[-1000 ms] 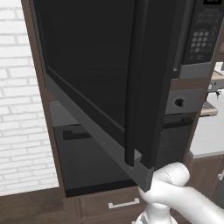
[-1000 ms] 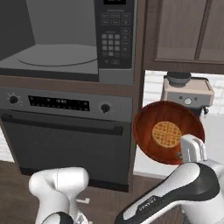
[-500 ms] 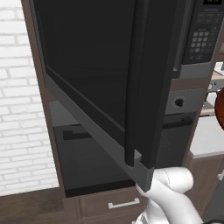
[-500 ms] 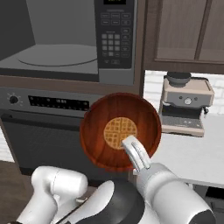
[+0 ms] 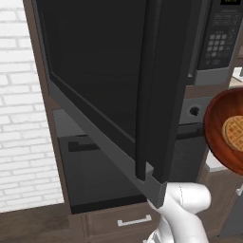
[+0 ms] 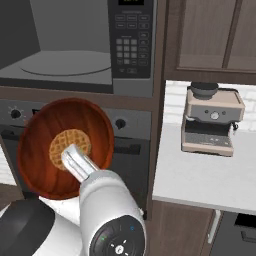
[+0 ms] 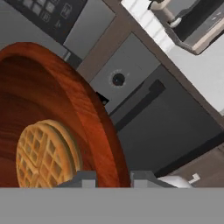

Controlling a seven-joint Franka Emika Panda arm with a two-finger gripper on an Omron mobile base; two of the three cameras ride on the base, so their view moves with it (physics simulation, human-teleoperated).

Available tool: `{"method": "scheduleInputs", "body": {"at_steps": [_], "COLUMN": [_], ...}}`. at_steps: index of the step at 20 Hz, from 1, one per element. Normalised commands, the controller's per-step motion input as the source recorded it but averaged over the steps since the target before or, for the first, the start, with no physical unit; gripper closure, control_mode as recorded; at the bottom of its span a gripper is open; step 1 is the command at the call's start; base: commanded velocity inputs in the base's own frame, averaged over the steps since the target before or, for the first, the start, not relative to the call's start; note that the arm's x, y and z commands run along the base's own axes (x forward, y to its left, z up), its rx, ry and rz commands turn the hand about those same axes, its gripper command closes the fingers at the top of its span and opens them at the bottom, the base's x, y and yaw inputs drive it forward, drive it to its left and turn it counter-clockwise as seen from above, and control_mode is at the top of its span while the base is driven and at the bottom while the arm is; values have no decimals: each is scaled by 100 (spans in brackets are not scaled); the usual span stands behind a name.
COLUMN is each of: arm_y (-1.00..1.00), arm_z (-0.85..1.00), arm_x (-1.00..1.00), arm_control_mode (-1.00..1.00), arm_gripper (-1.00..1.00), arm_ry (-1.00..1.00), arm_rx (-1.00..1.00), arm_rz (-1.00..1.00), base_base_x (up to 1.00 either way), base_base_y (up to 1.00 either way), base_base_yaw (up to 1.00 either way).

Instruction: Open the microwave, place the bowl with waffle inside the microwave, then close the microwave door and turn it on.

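Observation:
The microwave stands open, showing its grey cavity and turntable, with the black keypad to the right. The microwave door is swung far out toward the left base camera. The bowl with waffle hangs tilted in front of the oven, just below the cavity, its inside facing back at me. My gripper is shut on the bowl's rim. In the hand view the rim runs between my fingertips, and the waffle lies to the left. The bowl also shows at the right edge beyond the door.
A dark oven with a round knob and a bar handle sits under the microwave. To the right, an espresso machine stands on a white counter beneath wooden cabinets. A white brick wall lies left of the door.
My arm has carried the bowl leftward from in front of the counter to in front of the oven, under the open cavity. The door has not moved.

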Motion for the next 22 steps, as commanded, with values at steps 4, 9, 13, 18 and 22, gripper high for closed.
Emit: {"method": "scheduleInputs", "body": {"at_steps": [4,9,13,18,22], "arm_y": [100,100,100,99,32], "arm_z": [49,45,54,45,14], "arm_x": [-6,2,7,26,35], "arm_control_mode": [-100,-100,-100,-100,-100], "arm_gripper": [100,100,100,100,100], "arm_ry": [0,1,3,11,23], "arm_rx": [-15,-7,-1,10,39], "arm_rz": [3,-3,-13,-22,-16], "base_base_x": [0,0,0,0,0], "base_base_y": [0,0,0,0,0], "base_base_yaw": [0,0,0,0,0]}}
